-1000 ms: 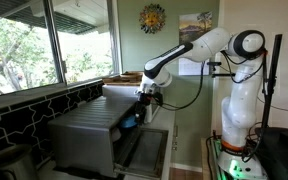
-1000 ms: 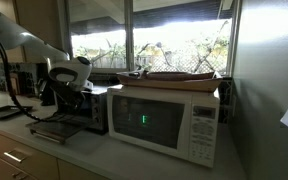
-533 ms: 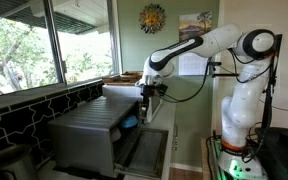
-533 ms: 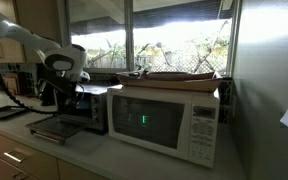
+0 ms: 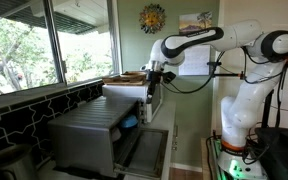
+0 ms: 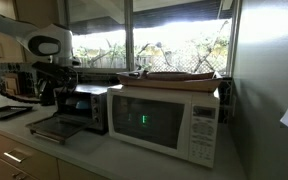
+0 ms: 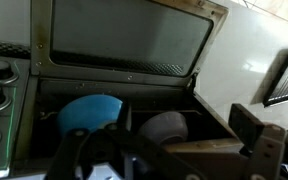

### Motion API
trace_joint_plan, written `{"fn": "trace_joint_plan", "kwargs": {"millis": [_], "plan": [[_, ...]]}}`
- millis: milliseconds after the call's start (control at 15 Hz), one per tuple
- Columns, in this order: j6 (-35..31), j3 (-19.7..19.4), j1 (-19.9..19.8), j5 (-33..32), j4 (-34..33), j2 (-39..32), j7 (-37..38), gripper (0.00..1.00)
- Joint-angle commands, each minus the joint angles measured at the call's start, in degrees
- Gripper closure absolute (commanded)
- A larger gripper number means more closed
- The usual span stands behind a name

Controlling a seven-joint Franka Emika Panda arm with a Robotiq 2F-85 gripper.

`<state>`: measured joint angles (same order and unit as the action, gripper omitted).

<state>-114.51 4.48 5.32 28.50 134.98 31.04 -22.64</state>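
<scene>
My gripper (image 5: 155, 82) hangs open and empty above and in front of a silver toaster oven (image 5: 87, 131), whose door (image 5: 144, 150) lies folded down. In the wrist view both fingers frame the bottom edge, and the gripper (image 7: 169, 158) holds nothing. Inside the oven (image 7: 114, 95) a blue bowl (image 7: 88, 112) sits at the left and a grey bowl (image 7: 165, 127) beside it at the right. The door's glass (image 7: 124, 40) fills the top of that view. In an exterior view the gripper (image 6: 54, 77) is above the oven (image 6: 85, 107). A bit of blue (image 5: 131, 122) shows in the oven's mouth.
A white microwave (image 6: 169, 118) with a wooden tray (image 6: 179, 75) on top stands next to the oven. A window (image 5: 44, 40) and a dark tiled wall (image 5: 24, 110) run behind the counter. Small appliances (image 6: 19, 82) stand at the counter's far end.
The gripper has risen from the oven's mouth and drawn back above it, still open and empty. The bowls have stayed inside.
</scene>
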Motion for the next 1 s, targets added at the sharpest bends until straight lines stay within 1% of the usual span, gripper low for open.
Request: {"fn": "trace_joint_plan", "kwargs": {"millis": [0,333,667,733,933], "plan": [[-0.04,-0.62,1.82,-3.57,2.14,6.84,4.11,0.00],[0.87,-0.49,2.12,-6.61,2.51,12.64,8.69,0.00],[2.51,-0.97,1.86,-8.92,3.21,16.71,12.10,0.00],[0.83,-1.26,2.94,-8.04,1.24,13.58,10.81,0.00],[1.21,-1.41,2.85,-8.49,1.91,15.18,11.37,0.00]]}}
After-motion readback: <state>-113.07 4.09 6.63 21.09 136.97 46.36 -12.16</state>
